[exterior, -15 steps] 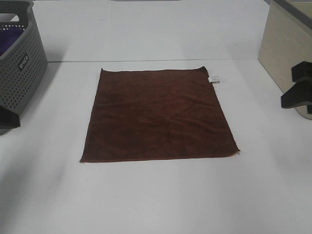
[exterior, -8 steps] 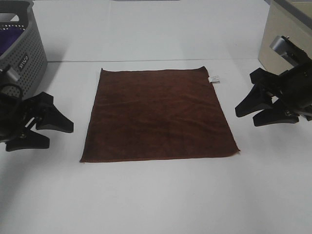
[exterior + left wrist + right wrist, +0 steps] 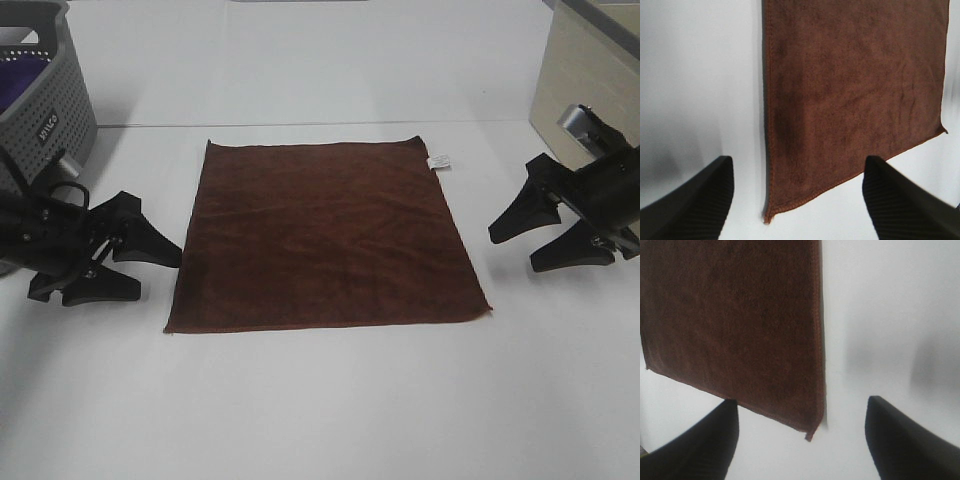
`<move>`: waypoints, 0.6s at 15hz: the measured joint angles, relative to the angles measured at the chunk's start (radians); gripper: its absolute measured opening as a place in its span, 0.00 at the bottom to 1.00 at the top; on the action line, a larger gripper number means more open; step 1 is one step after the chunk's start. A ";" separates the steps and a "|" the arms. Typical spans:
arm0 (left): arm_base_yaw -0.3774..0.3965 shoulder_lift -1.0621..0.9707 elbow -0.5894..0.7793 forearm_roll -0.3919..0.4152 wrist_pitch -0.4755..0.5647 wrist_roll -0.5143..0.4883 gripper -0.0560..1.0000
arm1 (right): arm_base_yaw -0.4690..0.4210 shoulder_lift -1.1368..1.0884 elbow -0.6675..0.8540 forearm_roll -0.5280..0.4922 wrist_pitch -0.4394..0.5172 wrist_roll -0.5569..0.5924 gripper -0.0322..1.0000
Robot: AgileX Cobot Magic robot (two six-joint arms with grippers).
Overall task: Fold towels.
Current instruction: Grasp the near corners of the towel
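A dark brown towel [image 3: 325, 235] lies flat and unfolded on the white table, with a small white tag [image 3: 439, 161] at its far right corner. My left gripper [image 3: 150, 268] is open and empty, just left of the towel's near left edge. My right gripper [image 3: 515, 245] is open and empty, to the right of the towel's right edge. The left wrist view shows the towel [image 3: 855, 95] with its near left corner between the open fingers [image 3: 695, 200]. The right wrist view shows the towel [image 3: 735, 315] with its near right corner between the open fingers [image 3: 905, 440].
A grey perforated basket [image 3: 45, 120] with purple cloth inside stands at the far left. A beige box [image 3: 585, 95] stands at the far right. The white table [image 3: 330, 400] stretches in front of the towel.
Both arms have come into view from the sides. The left gripper has moved right, close to the towel's left edge. The right gripper has shifted slightly lower. The towel has not moved.
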 joint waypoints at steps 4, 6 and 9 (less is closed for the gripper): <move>-0.046 0.067 -0.038 -0.014 0.010 0.000 0.71 | 0.041 0.102 -0.059 -0.004 -0.004 -0.004 0.69; -0.079 0.074 -0.043 -0.032 -0.005 0.000 0.70 | 0.061 0.131 -0.077 -0.003 -0.007 -0.004 0.69; -0.128 0.103 -0.067 -0.070 0.002 0.000 0.70 | 0.121 0.178 -0.121 0.032 0.010 -0.002 0.69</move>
